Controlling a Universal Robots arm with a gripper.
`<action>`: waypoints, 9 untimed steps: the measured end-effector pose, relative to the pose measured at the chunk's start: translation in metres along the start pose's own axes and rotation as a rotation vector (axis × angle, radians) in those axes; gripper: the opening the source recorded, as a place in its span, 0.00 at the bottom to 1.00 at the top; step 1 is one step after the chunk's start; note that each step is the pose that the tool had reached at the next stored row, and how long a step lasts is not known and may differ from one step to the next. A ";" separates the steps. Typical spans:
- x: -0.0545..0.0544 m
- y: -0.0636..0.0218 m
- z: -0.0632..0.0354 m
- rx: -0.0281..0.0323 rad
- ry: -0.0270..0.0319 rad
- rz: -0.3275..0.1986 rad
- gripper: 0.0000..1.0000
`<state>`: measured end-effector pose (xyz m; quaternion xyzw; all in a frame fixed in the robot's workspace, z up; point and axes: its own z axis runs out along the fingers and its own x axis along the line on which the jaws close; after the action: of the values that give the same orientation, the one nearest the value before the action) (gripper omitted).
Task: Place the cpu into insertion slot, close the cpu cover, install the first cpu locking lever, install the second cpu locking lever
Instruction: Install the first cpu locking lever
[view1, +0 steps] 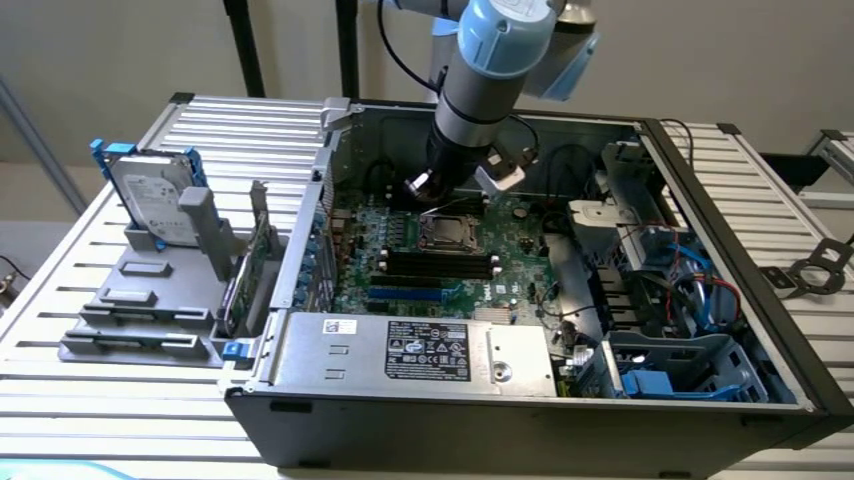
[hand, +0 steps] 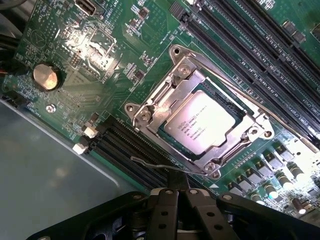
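**CPU seated, cover down, my end effector at the socket's edge**

The cpu (hand: 200, 122), a small flat square chip with a silvery-grey printed top, lies flat in its socket. The cpu cover (hand: 170, 95), a thin square silver metal frame with an open middle, is folded down around it, so the chip's top shows through the opening. A thin bare wire lever (hand: 160, 164) runs along the socket's near edge, beside a row of black slots. My black end effector (hand: 176, 182) is closed, its tips meeting right at that wire. The wire is not pinched between them.

Around the socket spreads the green motherboard (hand: 75, 65), with a round brass-coloured coin battery (hand: 46, 77) and long black memory slots (hand: 240, 45). In the exterior view my grey-and-blue arm (view1: 481, 90) reaches down into the open black computer case (view1: 747, 330), which lies on the ribbed metal counter (view1: 80, 400).
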<state>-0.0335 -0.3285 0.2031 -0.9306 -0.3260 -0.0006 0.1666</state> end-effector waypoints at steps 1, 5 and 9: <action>0.000 -0.0001 -0.0003 -0.0001 -0.0008 0.000 0.11; 0.000 -0.0010 -0.0036 0.0009 -0.0032 0.001 0.11; -0.002 -0.0031 -0.0036 0.0008 -0.0034 0.001 0.11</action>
<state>-0.0369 -0.3289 0.2072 -0.9307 -0.3258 0.0011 0.1664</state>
